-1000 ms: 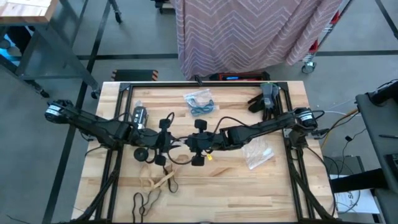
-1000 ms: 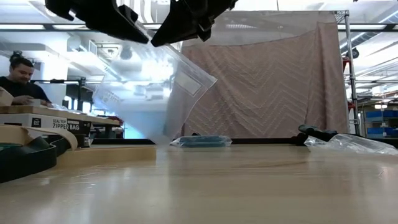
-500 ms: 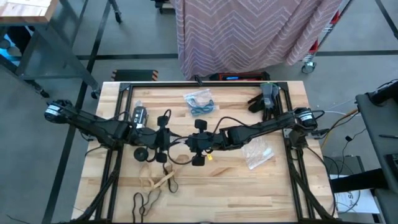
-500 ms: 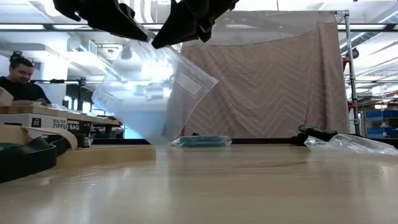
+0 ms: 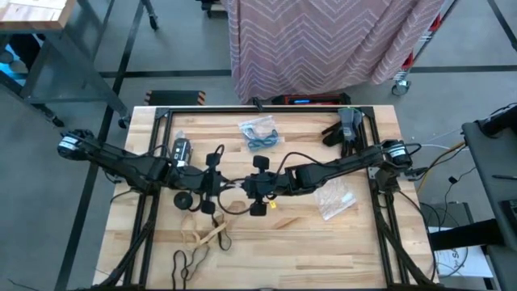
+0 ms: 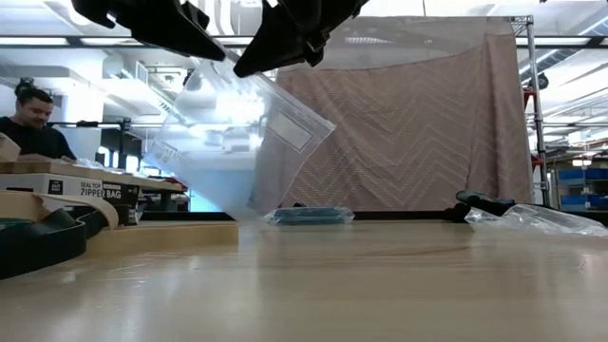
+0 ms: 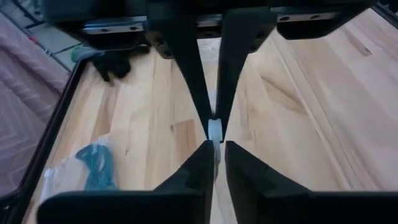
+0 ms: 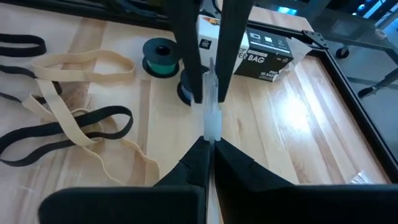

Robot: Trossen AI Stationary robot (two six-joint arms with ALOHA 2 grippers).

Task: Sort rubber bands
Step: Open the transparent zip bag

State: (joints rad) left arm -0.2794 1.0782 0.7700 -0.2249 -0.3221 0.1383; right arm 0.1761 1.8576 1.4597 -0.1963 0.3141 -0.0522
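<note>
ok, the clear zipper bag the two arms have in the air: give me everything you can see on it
The clear plastic zipper bag hangs tilted above the wooden table, off the surface, looking empty. It is thin, see-through film with a white label patch on its face. Its top edge is between the jaws on both sides: the left gripper has its jaws slightly open around the rim and the right gripper has its jaws shut on it, facing each other at mid-table.

Glossy clear plastic bag [image 6: 242, 142]; smooth pale wood table [image 5: 307, 242].
</note>
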